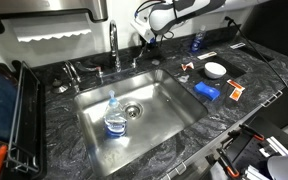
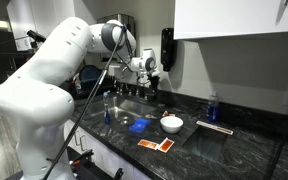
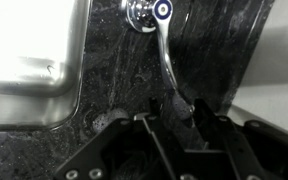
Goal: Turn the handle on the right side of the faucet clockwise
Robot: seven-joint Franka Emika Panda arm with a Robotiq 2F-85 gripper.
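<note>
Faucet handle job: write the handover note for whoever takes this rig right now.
Gripper: open, jaws straddling the lever's free end; no clamp visible in the wrist view.
Small chrome lever handle: on the dark marbled stone counter beside the steel sink, lever running from its round base toward the gripper.
Tall chrome gooseneck faucet: behind the sink.
Done: approach and lining up on the lever.
Left: close on the lever, turn it clockwise, release.
</note>
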